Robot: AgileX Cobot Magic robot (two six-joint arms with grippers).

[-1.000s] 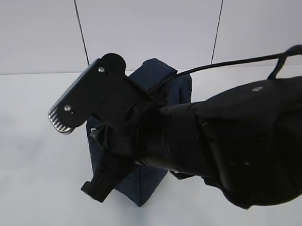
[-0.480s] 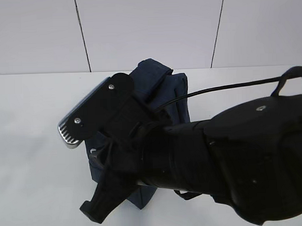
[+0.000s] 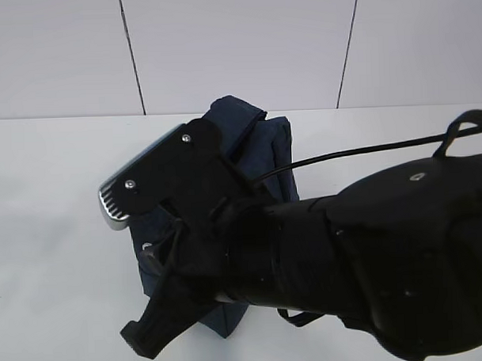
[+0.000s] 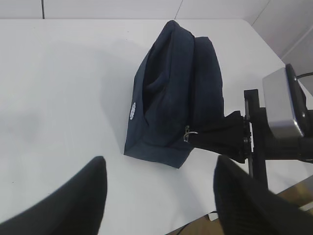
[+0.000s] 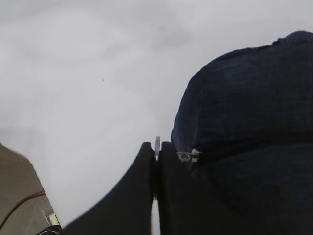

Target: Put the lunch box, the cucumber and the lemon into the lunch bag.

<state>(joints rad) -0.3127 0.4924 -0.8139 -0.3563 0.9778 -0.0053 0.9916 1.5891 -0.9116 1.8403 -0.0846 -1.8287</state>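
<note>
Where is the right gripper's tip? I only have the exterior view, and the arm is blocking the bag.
Observer: In the right wrist view, the right gripper is shut on the thin silver zipper pull at the near end of the lunch bag.
Operator: And the left gripper?
Observer: The left wrist view shows the left gripper open and empty, above the bare table just short of the bag.
Operator: Is the lunch box, cucumber or lemon anywhere outside?
Observer: None of them shows in any view.
</note>
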